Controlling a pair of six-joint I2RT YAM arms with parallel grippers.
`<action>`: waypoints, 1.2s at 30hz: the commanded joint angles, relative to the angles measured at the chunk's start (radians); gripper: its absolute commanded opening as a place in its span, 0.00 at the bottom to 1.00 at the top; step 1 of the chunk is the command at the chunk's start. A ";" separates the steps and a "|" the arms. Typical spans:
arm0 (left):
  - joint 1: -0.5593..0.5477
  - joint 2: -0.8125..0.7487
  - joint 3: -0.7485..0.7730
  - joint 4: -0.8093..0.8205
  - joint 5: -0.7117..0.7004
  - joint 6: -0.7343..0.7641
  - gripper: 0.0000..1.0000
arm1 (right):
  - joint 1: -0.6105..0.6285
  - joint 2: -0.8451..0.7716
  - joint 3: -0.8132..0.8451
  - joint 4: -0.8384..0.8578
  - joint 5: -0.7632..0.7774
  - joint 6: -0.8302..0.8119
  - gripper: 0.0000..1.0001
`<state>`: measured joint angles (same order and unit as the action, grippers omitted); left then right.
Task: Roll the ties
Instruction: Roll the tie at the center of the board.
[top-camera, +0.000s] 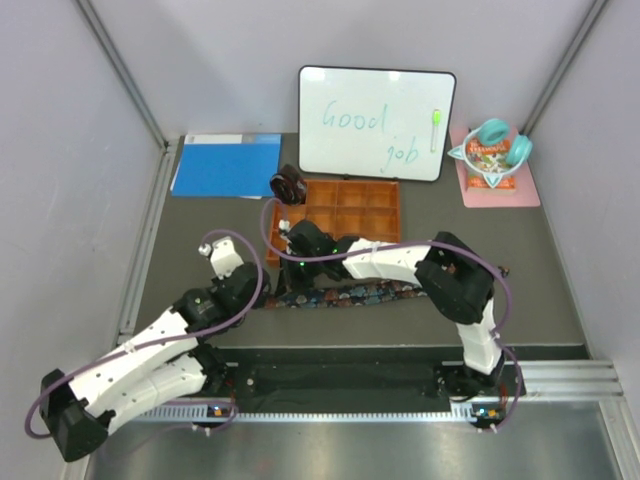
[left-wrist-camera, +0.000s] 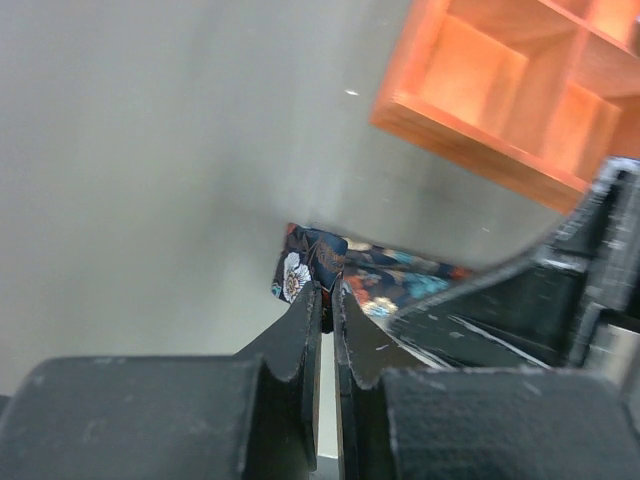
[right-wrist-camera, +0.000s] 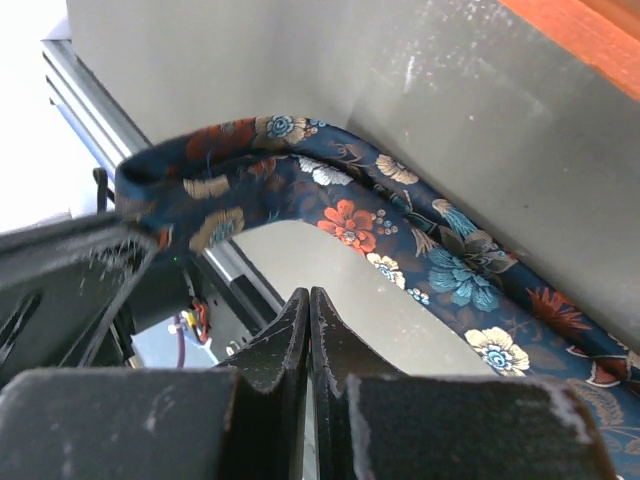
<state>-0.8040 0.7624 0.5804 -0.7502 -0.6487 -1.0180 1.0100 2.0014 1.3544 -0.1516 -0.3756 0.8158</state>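
The navy floral tie (top-camera: 345, 294) lies as a long strip on the dark mat, in front of the orange tray. My left gripper (top-camera: 268, 292) is at its left end, and its fingertips (left-wrist-camera: 327, 300) are shut on the folded end of the tie (left-wrist-camera: 305, 262). In the right wrist view that end of the tie (right-wrist-camera: 440, 265) is lifted in an arc off the mat. My right gripper (right-wrist-camera: 308, 296) is shut and empty, just beside that arc; from above it (top-camera: 293, 262) sits near the tray's front left corner. The brown-maroon tie (top-camera: 288, 185) is a coil at the tray's far left corner.
The orange compartment tray (top-camera: 345, 210) stands just behind the tie and shows in the left wrist view (left-wrist-camera: 470, 90). A whiteboard (top-camera: 375, 122) leans at the back. A blue folder (top-camera: 225, 165) lies back left; a pink pad with teal headphones (top-camera: 492, 160) lies back right.
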 joint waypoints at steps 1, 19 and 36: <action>0.002 0.051 0.065 0.078 0.087 0.070 0.00 | -0.043 -0.059 -0.066 0.032 0.020 0.017 0.00; -0.017 0.190 -0.014 0.264 0.297 0.053 0.00 | -0.232 -0.472 -0.354 -0.115 0.127 -0.055 0.00; -0.057 0.299 -0.054 0.382 0.230 0.016 0.00 | -0.237 -0.487 -0.357 -0.131 0.127 -0.063 0.00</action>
<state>-0.8566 1.0595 0.5228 -0.4225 -0.3653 -0.9909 0.7704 1.5543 1.0077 -0.2863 -0.2554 0.7670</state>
